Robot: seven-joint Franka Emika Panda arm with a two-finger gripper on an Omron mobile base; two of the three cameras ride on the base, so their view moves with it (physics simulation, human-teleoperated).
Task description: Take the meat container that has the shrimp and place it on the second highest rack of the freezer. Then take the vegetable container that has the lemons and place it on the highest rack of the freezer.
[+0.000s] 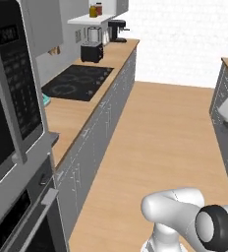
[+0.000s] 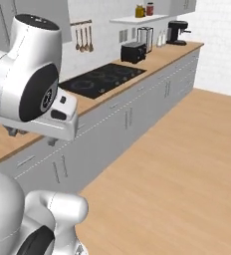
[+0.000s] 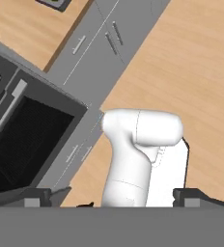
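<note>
Dark fingertips (image 3: 36, 197) of the gripper (image 3: 116, 200) stand at the bottom corners of the hand view, spread wide with nothing between them: it is released and holds nothing.

Up and to the left of the gripper in that view sits a wall oven (image 3: 32, 140) with a black glass window, a dark frame and one pale grey bar handle (image 3: 10, 108). Past it run smooth grey cabinets (image 3: 94, 48) with thin bar pulls, two of them side by side. To the right of the gripper and beyond it lies a light wood floor (image 3: 191, 62) with fine grain.

In the left base view a microwave (image 1: 15, 88) stands close by, with a grey frame, a dark keypad and a small display (image 1: 10, 33). Its digits and key labels are too blurred to read.

Farther along, a wood tabletop (image 2: 157, 60) carries:
- one flat black cooktop (image 2: 102, 79) with faint ring marks
- one black boxy toaster (image 2: 134, 52)
- one clear upright jug (image 2: 145, 37)
- one black coffee machine (image 2: 177, 32)

Four long utensils (image 2: 84, 39) hang in a row on the white wall above the tabletop. A white shelf (image 2: 127, 20) higher up holds two jars (image 2: 145, 10), one yellowish and one reddish; no label on them can be read.

Where the shrimp container, the lemon container and the freezer are cannot be told.
</note>
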